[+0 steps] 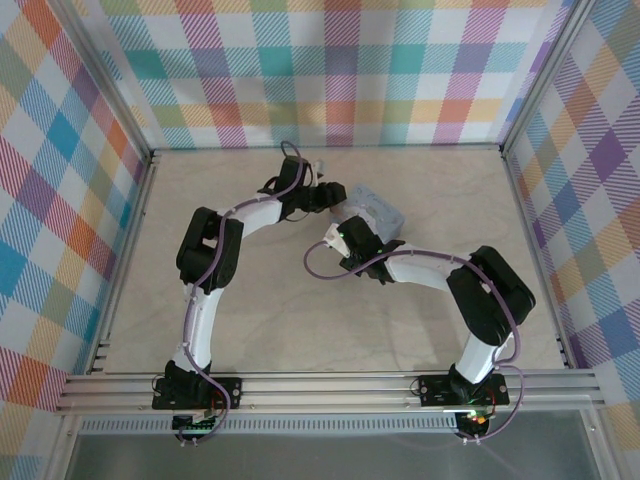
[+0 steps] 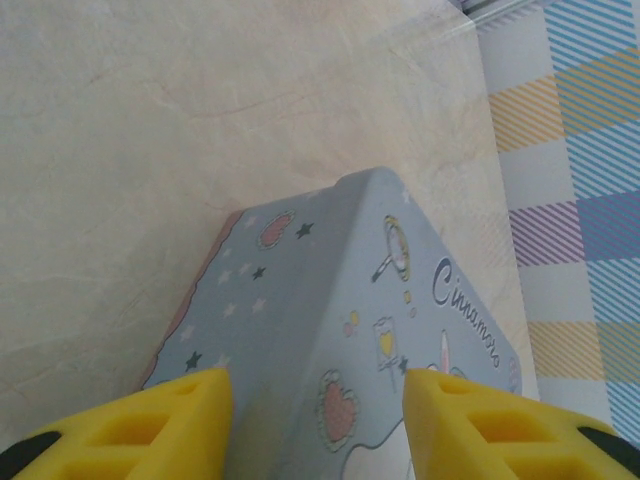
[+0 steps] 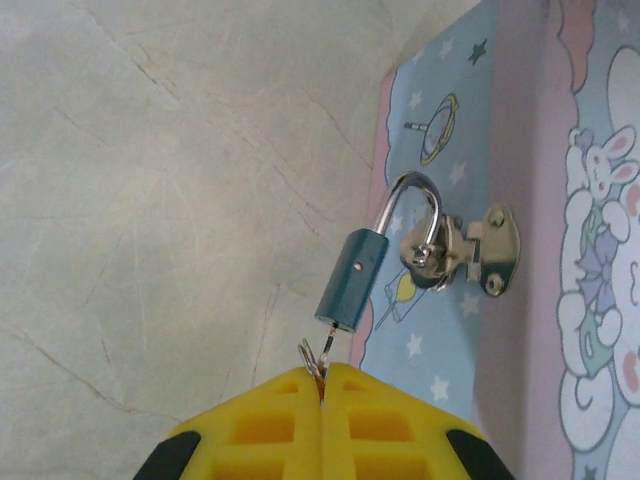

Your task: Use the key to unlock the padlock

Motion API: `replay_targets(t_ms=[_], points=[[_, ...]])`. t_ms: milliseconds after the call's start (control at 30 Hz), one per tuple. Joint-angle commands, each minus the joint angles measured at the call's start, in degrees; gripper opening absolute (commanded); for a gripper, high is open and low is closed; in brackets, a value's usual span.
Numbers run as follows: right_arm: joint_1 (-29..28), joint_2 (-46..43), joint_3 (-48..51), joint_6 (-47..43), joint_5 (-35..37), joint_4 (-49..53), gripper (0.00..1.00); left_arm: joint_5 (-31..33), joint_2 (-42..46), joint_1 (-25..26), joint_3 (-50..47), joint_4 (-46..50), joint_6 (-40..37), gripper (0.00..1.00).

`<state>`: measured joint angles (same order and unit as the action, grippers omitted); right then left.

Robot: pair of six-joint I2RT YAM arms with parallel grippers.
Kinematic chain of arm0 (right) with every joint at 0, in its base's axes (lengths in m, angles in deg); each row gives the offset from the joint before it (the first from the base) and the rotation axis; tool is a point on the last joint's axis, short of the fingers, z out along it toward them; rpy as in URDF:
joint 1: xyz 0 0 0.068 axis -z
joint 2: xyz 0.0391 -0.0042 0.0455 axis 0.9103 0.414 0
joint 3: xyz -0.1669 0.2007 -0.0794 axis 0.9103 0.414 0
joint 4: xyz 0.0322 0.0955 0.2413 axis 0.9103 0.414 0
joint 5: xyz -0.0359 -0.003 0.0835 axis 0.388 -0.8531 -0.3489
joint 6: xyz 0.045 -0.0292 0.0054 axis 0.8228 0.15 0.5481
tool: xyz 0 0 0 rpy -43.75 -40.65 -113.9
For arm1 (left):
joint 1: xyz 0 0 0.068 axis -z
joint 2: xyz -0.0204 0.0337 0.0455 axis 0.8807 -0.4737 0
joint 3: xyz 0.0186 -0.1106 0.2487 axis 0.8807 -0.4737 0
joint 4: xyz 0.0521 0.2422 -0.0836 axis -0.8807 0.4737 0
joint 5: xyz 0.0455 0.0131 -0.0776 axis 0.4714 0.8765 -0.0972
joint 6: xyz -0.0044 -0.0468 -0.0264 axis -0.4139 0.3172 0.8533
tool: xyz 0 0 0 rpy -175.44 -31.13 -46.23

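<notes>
Fingers of my right gripper [image 3: 322, 388] are pressed together on the key [image 3: 329, 348], which is mostly hidden between them (only a thin shaft and a ring [image 3: 312, 358] show). Its tip meets the base of the padlock [image 3: 352, 278], which hangs from the hasp [image 3: 470, 250] on the tin [image 3: 455, 70]. My left gripper [image 2: 318, 395] stands apart astride the tin; whether it touches, I cannot tell.

Bare table [image 3: 150, 200] lies open on one side of the padlock [image 3: 352, 275]; the tin [image 3: 440, 330] blocks the other.
</notes>
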<state>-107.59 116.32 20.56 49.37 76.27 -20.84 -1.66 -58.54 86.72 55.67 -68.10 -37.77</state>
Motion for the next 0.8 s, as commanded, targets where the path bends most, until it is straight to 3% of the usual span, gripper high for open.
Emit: replay_targets(t_ms=[0,467,767], points=[[-0.2,2.1,0.1,-1.3,1.2,-7.3,0.0,-4.3,2.7,0.7,-3.6,-4.1,2.8,0.49],[-1.6,-7.3,5.2,2.8,-1.4,-7.2,0.0,-1.1,8.0,0.1,-9.1,-7.4,4.7,0.49],[-4.0,-17.7,8.3,9.9,-0.6,-1.2,0.0,4.1,18.6,-1.1,-18.9,-7.0,3.2,0.51]])
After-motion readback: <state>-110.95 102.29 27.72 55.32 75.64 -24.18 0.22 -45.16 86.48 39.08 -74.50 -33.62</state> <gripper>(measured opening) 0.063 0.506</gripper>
